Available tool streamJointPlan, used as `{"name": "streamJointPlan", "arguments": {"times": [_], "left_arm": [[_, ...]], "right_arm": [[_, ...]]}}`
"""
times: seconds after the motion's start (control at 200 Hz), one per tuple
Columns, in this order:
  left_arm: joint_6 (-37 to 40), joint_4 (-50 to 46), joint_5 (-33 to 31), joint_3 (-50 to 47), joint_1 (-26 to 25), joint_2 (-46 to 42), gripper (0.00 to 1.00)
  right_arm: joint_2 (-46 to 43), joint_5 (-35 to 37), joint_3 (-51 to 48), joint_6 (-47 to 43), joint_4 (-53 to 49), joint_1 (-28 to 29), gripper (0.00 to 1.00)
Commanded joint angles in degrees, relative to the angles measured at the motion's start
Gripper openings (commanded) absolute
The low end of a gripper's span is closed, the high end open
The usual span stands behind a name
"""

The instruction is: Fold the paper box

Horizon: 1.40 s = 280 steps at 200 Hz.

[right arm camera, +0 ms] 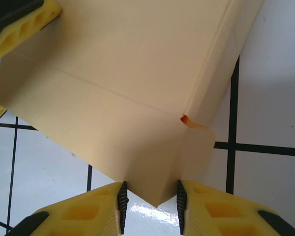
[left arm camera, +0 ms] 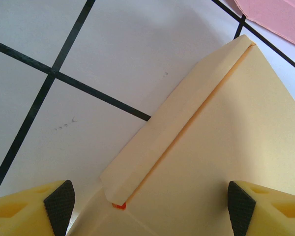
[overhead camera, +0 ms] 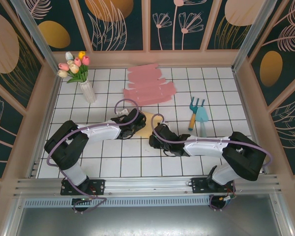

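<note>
- Paper box (overhead camera: 146, 125) sits mid-table on the white gridded tiles (overhead camera: 113, 167), between the two wrists, just near of the pink sheets (overhead camera: 148, 84).
- Progress, as a judgement: partway through. The wall panels are creased and partly raised, and one long edge flap is doubled over on itself. The corners hang loose and no closed box shape has formed. Left to do: tuck the corner flaps and lock the walls.
- Left gripper (left arm camera: 150, 206): jaws wide, pads standing either side of the cream card with nothing pinched.
- Right gripper (right arm camera: 151, 209): jaws narrow, straddling a pointed corner flap at the box's near end. The pads sit at the flap's edges, but I cannot tell whether they actually clamp it.
- Material: thin cream card with a matte, smooth surface. The score lines are crisp and straight, and the panels stay flat between the creases.
- A small red-orange mark (right arm camera: 184, 119) shows where two creases meet at the corner.
- Tile surface is glossy, with black grid lines; a highlight shows beneath the right fingertips.
- Pink sheets: flat, unfolded die-cut blanks with notched edges, lying apart from the cream box.
</note>
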Motion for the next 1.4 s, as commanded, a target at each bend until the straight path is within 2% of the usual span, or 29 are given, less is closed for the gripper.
{"name": "streamJointPlan", "arguments": {"times": [0.0, 0.42, 1.241, 1.321, 1.346, 1.396], "left_arm": [[-0.2, -6.13, -0.63, -1.41, 0.01, 2.54, 0.81], [-0.12, -5.95, -0.54, -1.26, -0.01, 2.97, 0.81], [-0.1, -5.34, -0.43, -1.77, -0.02, 3.96, 0.8], [-0.08, -5.25, -0.36, -1.73, -0.02, 4.11, 0.8], [-0.09, -5.25, -0.41, -1.78, -0.03, 4.2, 0.8], [-0.09, -5.25, -0.45, -1.84, -0.03, 4.36, 0.8]], "right_arm": [[1.47, 1.4, 2.83, -1.69, -0.13, 1.26, 0.35], [3.11, 4.01, 6.58, -3.82, -2.05, 3.22, 0.34], [6.23, 10.4, 5.0, -10.65, -0.02, 4.36, 0.31], [6.19, 10.77, 4.27, -11.45, 1.19, 4.36, 0.3], [6.17, 10.92, 3.93, -11.9, 1.7, 4.36, 0.24], [6.15, 11.77, 3.74, -12.19, 1.77, 4.36, 0.22]]}}
